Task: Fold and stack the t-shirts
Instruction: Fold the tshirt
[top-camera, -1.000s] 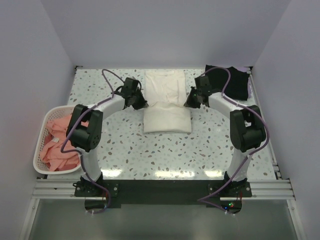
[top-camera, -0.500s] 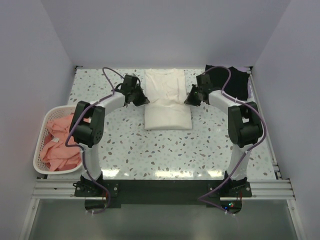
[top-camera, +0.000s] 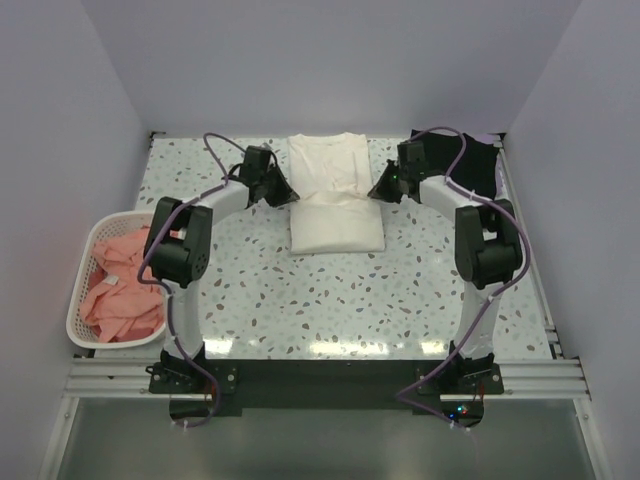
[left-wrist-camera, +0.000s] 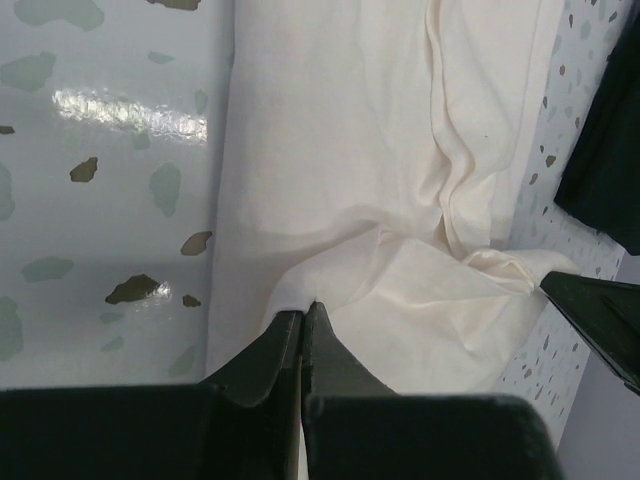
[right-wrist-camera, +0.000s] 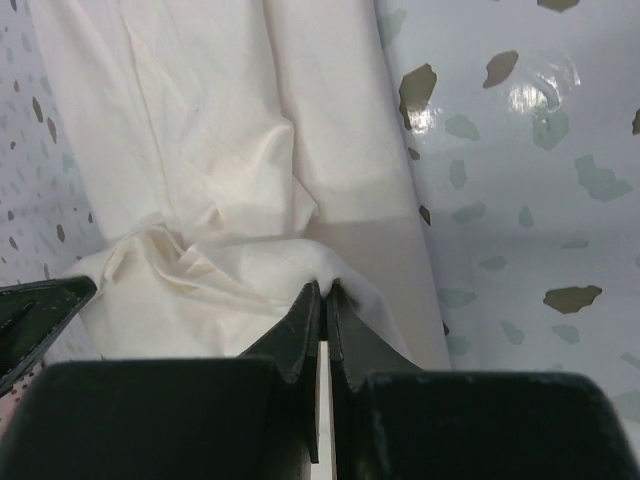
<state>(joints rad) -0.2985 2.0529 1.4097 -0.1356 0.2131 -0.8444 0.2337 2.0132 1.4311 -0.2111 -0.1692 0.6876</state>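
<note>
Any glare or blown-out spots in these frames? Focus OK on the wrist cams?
Top external: glare streaks on the table near its front edge; black t-shirt shows almost no detail. Left wrist: bright hotspot on the table upper left, white t-shirt folds sharp, left claw dark and soft. Right wrist: hotspot upper right, right claw a near-black silhouette.

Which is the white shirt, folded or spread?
Partly folded: white shirt doubled over at its near end, left gripper and right gripper pinching the fold.
</note>
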